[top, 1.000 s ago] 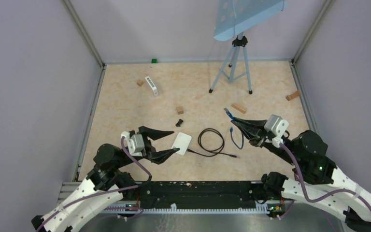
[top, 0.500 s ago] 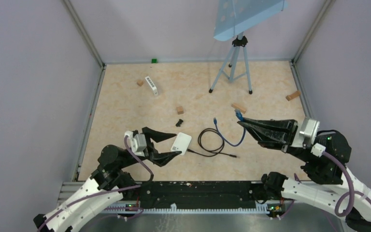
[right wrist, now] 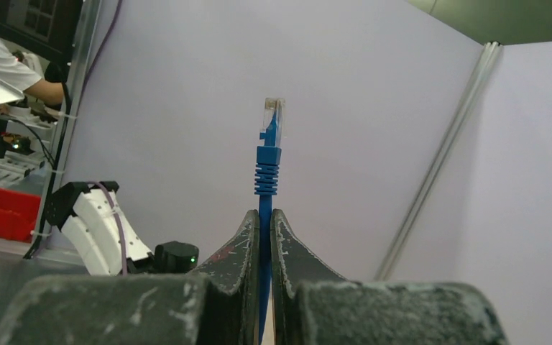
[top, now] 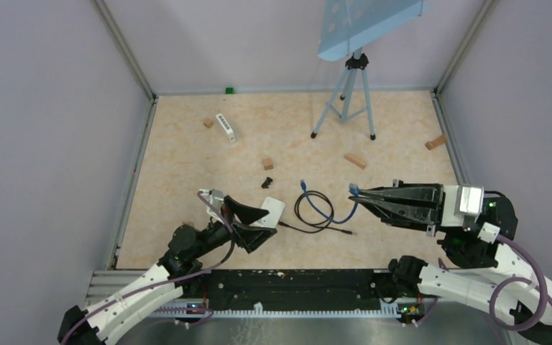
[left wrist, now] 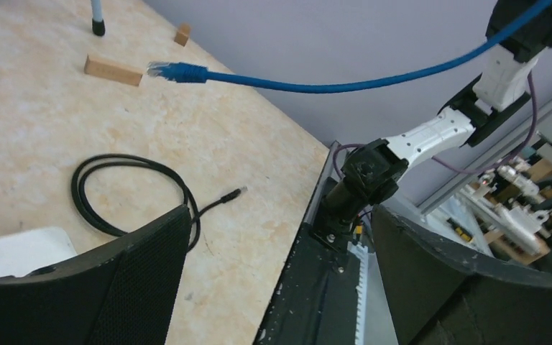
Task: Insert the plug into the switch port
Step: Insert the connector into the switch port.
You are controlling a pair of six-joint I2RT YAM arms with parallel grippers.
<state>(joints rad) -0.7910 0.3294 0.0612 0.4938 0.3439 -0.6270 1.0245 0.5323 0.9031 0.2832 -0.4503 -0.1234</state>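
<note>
The white switch box (top: 270, 211) lies flat on the table and shows as a white corner in the left wrist view (left wrist: 14, 244). My left gripper (top: 257, 227) is open, low over the table, both fingers clear of the box; its jaws stand wide apart (left wrist: 280, 244). My right gripper (top: 358, 193) is shut on the blue cable just behind its clear plug (right wrist: 272, 118) and holds it above the table, right of the box. The cable's loose end (top: 304, 184) hangs free, with its plug in the left wrist view (left wrist: 176, 70).
A coiled black cable (top: 315, 208) runs from the switch box. A tripod (top: 345, 93) stands at the back. Wood blocks (top: 354, 159) lie scattered. A small white strip device (top: 226, 127) lies at the back left and a small black part (top: 267, 182) mid-table.
My right gripper has risen and levelled out, carrying the blue cable. My left gripper has dropped lower and moved right, still above the white box.
</note>
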